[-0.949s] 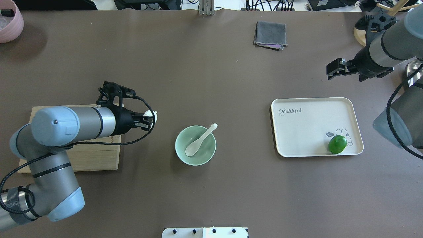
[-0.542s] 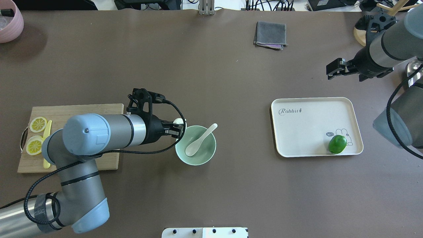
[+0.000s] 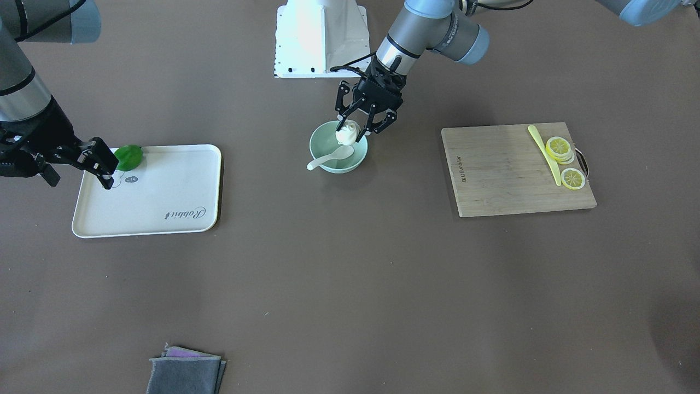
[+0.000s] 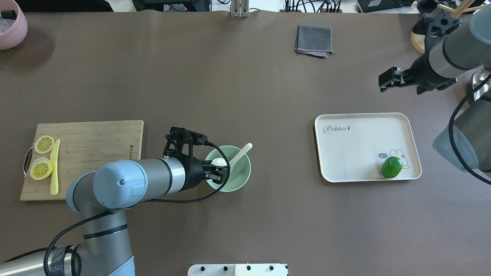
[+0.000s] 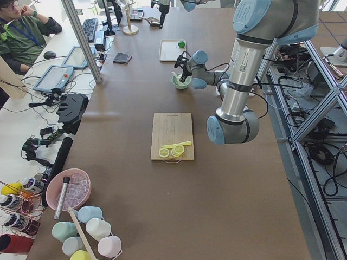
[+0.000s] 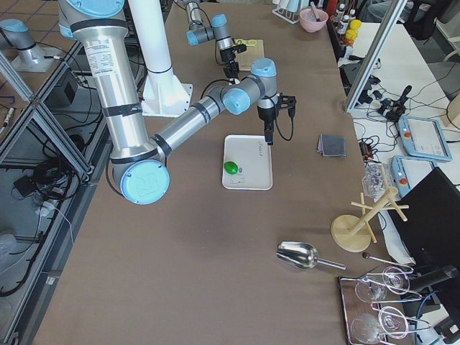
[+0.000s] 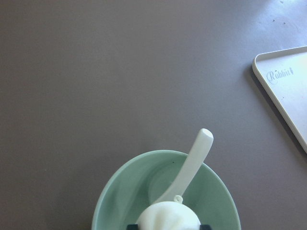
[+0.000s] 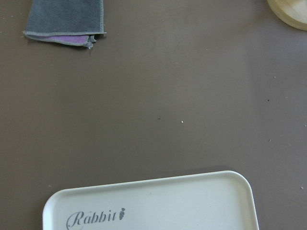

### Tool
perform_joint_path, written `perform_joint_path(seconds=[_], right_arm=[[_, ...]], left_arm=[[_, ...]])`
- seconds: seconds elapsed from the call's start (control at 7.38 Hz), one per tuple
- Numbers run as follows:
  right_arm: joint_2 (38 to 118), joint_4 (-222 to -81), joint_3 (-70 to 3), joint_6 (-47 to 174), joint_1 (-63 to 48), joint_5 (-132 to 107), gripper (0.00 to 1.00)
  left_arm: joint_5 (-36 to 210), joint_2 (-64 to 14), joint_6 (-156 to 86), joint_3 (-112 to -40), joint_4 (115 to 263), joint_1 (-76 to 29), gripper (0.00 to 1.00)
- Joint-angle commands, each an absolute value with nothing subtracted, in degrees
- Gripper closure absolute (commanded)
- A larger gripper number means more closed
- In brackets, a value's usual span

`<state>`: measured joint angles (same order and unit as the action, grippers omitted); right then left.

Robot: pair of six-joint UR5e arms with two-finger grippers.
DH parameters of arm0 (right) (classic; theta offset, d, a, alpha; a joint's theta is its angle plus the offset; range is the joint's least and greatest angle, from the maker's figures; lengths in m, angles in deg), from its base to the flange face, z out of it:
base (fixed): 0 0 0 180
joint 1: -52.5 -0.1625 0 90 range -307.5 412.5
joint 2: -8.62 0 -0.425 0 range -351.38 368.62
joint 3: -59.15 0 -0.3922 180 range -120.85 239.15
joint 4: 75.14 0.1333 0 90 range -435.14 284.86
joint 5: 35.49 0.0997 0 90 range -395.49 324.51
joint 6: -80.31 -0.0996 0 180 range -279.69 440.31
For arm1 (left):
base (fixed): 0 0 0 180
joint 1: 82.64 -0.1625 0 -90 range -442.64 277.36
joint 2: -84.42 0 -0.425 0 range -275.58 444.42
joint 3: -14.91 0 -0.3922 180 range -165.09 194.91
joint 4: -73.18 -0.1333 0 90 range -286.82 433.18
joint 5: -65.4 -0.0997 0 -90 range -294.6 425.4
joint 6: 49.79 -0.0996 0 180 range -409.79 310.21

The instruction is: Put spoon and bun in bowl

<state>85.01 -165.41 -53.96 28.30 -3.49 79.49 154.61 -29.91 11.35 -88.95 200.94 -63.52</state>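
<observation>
The pale mint-green bowl (image 4: pixel 241 177) stands mid-table; it also shows in the front view (image 3: pixel 320 143) and the left wrist view (image 7: pixel 120 194). The cream-white spoon (image 4: pixel 242 151) lies in it, scoop down and handle over the far-right rim (image 3: pixel 324 160) (image 7: pixel 195 155). My left gripper (image 4: pixel 219 169) is opening to let go of the white pleated bun (image 4: pixel 219 162) just over the bowl's left half (image 3: pixel 346 133) (image 7: pixel 168 216). My right gripper (image 4: pixel 383 82) is open and empty, hovering beyond the tray's far right corner (image 3: pixel 105 163).
A white tray (image 4: pixel 356 153) with a green lime (image 4: pixel 391 167) lies right of the bowl. A wooden cutting board (image 4: pixel 96 153) with lemon slices (image 4: pixel 42 168) and a yellow stick (image 4: pixel 55 168) lies to the left. A folded grey cloth (image 4: pixel 313 40) lies at the back.
My left arm has swung right from over the cutting board to the bowl, carrying the bun. The board's lemon slices are now uncovered. The right arm has not moved.
</observation>
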Motion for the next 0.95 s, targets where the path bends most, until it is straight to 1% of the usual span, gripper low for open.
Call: perform_joint_path(seconds=[0.0, 0.14, 0.27, 0.54, 0.81], right_arm=[[85.2, -165.4, -53.9, 28.8, -3.7, 79.6, 0.0], [85.3, -165.5, -53.9, 29.5, -4.6, 80.0, 0.0], [85.7, -165.6, -53.6, 32.4, -6.3, 81.5, 0.0], [87.8, -165.8, -51.8, 44.6, -12.2, 87.0, 0.0], [95.9, -165.8, -51.2, 62.8, -21.8, 90.8, 0.0]], left_arm=[[155.7, -29.7, 10.9, -90.6, 200.7, -63.0, 0.01], [159.9, -29.2, 10.4, -90.6, 199.8, -59.6, 0.01], [168.5, -29.0, 7.7, -90.8, 196.7, -53.1, 0.01], [184.3, -23.6, -7.0, -90.6, 191.8, -37.6, 0.01], [190.9, -17.9, -23.7, -90.6, 187.7, -26.5, 0.01]])
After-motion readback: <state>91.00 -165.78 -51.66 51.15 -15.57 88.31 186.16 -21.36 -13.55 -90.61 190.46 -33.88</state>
